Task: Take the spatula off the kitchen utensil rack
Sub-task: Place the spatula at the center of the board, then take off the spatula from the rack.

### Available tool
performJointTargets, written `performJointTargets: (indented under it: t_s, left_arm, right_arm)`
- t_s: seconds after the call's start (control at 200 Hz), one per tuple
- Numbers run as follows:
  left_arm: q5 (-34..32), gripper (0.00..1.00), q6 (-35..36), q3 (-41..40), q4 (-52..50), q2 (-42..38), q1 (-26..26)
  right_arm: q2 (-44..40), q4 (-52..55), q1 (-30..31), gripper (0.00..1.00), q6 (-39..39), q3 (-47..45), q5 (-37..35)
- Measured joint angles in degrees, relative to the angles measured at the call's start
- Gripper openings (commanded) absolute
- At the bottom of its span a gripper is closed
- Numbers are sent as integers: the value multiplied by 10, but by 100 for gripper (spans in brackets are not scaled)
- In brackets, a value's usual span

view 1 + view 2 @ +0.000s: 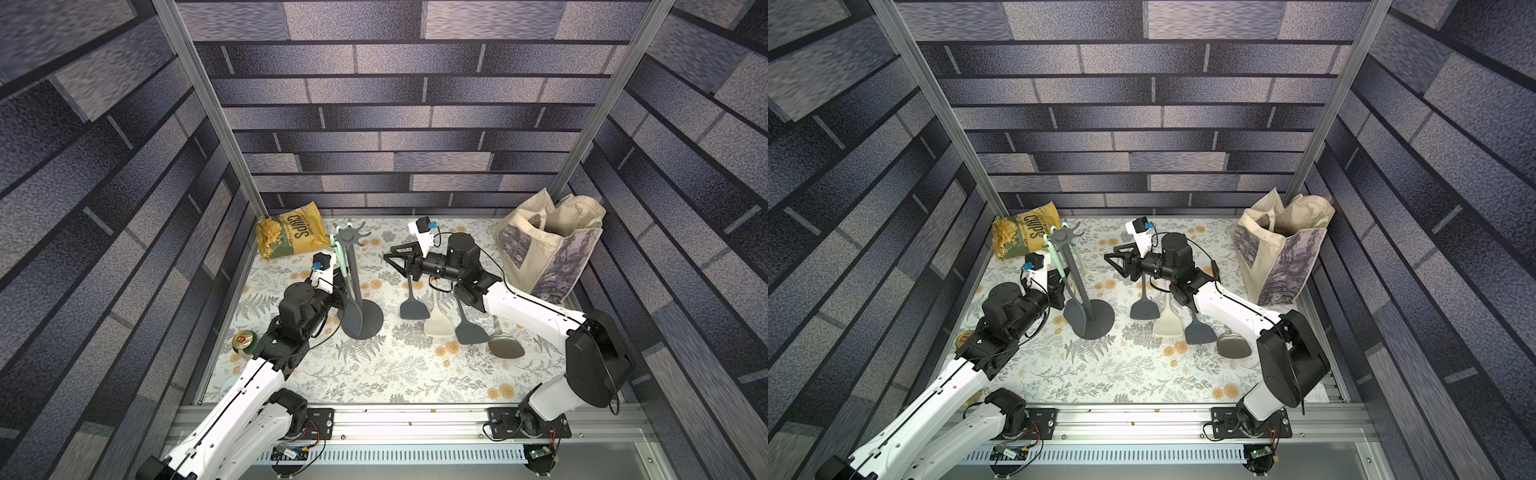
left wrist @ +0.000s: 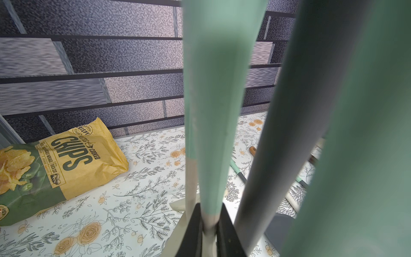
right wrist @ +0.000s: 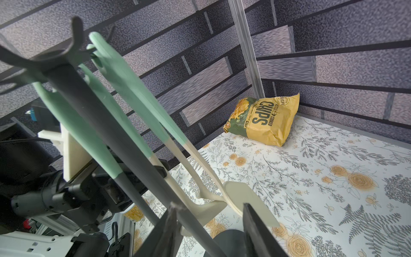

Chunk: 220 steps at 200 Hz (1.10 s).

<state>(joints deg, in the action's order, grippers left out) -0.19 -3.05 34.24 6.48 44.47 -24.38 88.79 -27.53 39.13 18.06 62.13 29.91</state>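
The dark grey kitchen utensil rack (image 1: 360,321) stands left of centre on the floral table (image 1: 374,374); its crown (image 1: 1062,237) shows in both top views. Utensils with mint-green handles hang from its hooks. My left gripper (image 2: 210,213) is shut on the handle of a hanging cream spatula (image 2: 206,111), right where mint turns to cream; its cream head (image 3: 210,208) hangs just above the table. A dark grey utensil (image 1: 353,311) hangs beside it. My right gripper (image 1: 392,262) (image 3: 209,213) stands open just right of the rack, holding nothing.
Several spatulas (image 1: 413,308) lie side by side on the table right of the rack, under the right arm. A chips bag (image 1: 291,237) lies at the back left, a cloth tote bag (image 1: 548,249) stands at the back right, and a can (image 1: 243,340) sits by the left arm.
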Motion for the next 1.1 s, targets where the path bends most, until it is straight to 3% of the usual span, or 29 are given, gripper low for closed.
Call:
performJointTargets:
  t_s: [1.102]
  left_arm:
    - [-2, 14, 0, 0, 4, 3, 0]
  right_arm:
    - [75, -8, 83, 48, -39, 99, -14]
